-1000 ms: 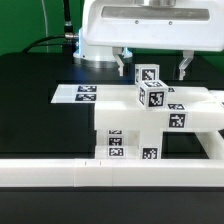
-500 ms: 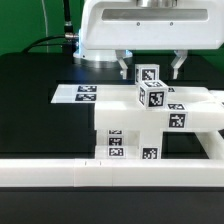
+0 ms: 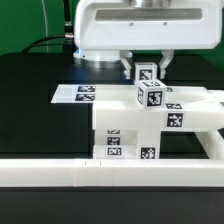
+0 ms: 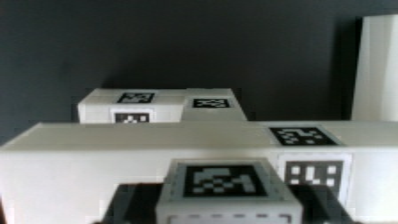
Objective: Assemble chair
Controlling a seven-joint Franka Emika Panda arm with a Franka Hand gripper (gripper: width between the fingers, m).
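Note:
The chair's glossy white tagged pieces stand stacked at the middle of the black table, with a wide lower block [image 3: 125, 140] and a bar [image 3: 195, 112] reaching toward the exterior view's right. A small white tagged block [image 3: 148, 74] sits on top of the stack. My gripper [image 3: 147, 66] comes down from above and is shut on this block, one finger against each side. In the wrist view the block [image 4: 226, 183] fills the space between my dark fingers [image 4: 135, 200]. Beyond it lie a wide white slab [image 4: 107, 150] and a farther tagged piece [image 4: 164, 103].
The marker board [image 3: 78, 93] lies flat on the table at the exterior view's left of the stack. A long low white border rail [image 3: 60, 175] runs along the front. A low white border rail lies at the wrist view's edge.
The fingers have closed in from wide open onto the sides of the small top block. The arm itself has hardly moved.

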